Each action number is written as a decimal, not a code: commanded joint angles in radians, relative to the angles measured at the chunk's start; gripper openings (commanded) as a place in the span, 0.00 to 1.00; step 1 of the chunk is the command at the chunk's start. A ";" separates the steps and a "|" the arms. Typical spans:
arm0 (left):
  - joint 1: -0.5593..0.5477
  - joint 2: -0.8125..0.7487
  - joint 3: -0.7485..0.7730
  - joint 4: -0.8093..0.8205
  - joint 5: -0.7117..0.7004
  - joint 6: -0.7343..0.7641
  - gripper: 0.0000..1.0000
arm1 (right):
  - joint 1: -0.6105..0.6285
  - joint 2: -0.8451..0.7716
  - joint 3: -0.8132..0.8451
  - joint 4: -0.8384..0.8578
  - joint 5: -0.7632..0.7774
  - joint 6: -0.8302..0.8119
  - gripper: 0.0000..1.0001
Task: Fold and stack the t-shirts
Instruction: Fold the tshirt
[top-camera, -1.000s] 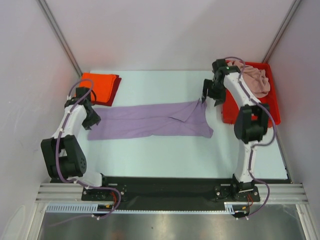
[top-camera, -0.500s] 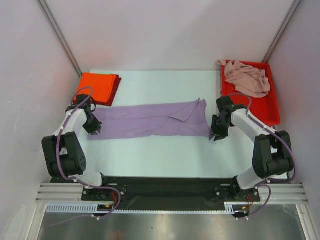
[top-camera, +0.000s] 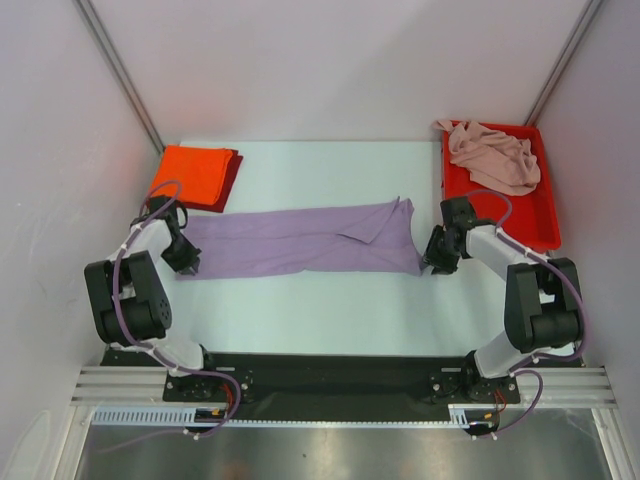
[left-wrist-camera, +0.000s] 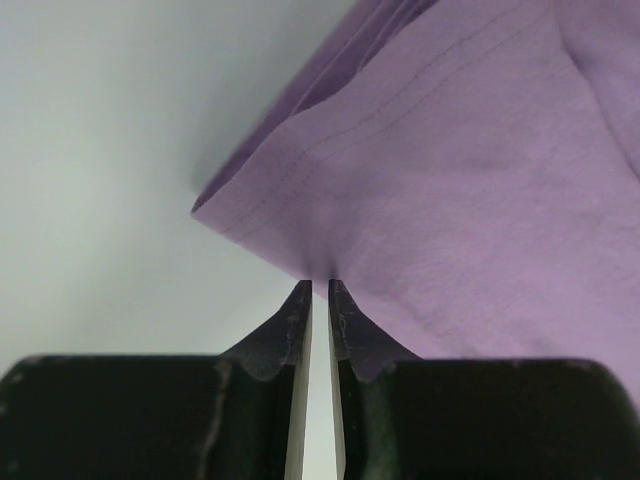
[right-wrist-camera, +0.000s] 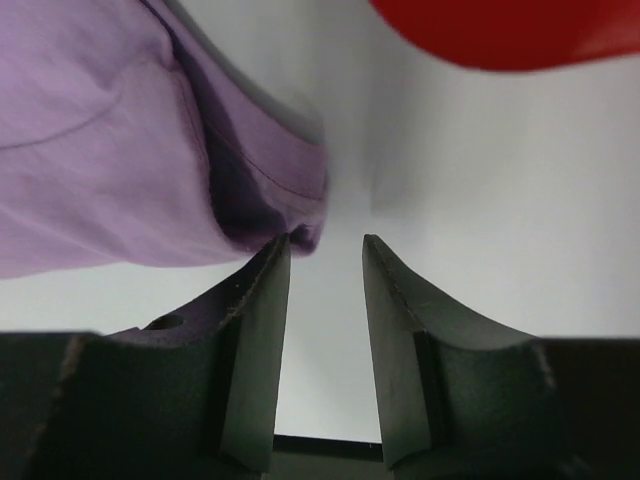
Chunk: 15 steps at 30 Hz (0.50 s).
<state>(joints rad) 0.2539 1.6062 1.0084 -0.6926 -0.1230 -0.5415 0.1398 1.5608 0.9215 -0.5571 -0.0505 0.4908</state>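
Observation:
A lavender t-shirt (top-camera: 300, 240) lies folded into a long strip across the table. My left gripper (top-camera: 188, 262) is at its near left corner. In the left wrist view its jaws (left-wrist-camera: 320, 285) stand almost together, and the lavender hem (left-wrist-camera: 450, 180) puckers at their tips. My right gripper (top-camera: 431, 264) is at the near right corner. Its jaws (right-wrist-camera: 325, 240) stand apart over bare table, and the left fingertip (right-wrist-camera: 278, 250) touches the lavender corner (right-wrist-camera: 100, 150). An orange-red t-shirt (top-camera: 192, 170) lies folded on a dark red one (top-camera: 232, 186). A pale pink t-shirt (top-camera: 495, 155) is heaped in the tray.
The red plastic tray (top-camera: 545, 228) stands at the back right, just beyond my right gripper, and its edge (right-wrist-camera: 500, 30) shows in the right wrist view. White walls close in the table on three sides.
My right arm swung from the lavender shirt's far right corner down to its near right corner, its jaws narrower. My left gripper slid to the near left corner and almost closed on the hem.

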 joint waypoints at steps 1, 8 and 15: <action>0.019 0.027 -0.008 0.039 0.014 -0.003 0.15 | -0.012 0.015 -0.003 0.091 0.002 0.040 0.41; 0.028 0.069 0.009 0.045 0.003 -0.008 0.14 | -0.016 0.085 0.007 0.098 -0.043 0.048 0.38; 0.038 0.106 0.018 0.039 -0.033 0.000 0.13 | -0.029 0.091 -0.001 0.085 -0.037 0.061 0.14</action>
<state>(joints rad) 0.2749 1.6909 1.0080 -0.6647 -0.1253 -0.5423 0.1215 1.6428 0.9199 -0.4732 -0.0944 0.5423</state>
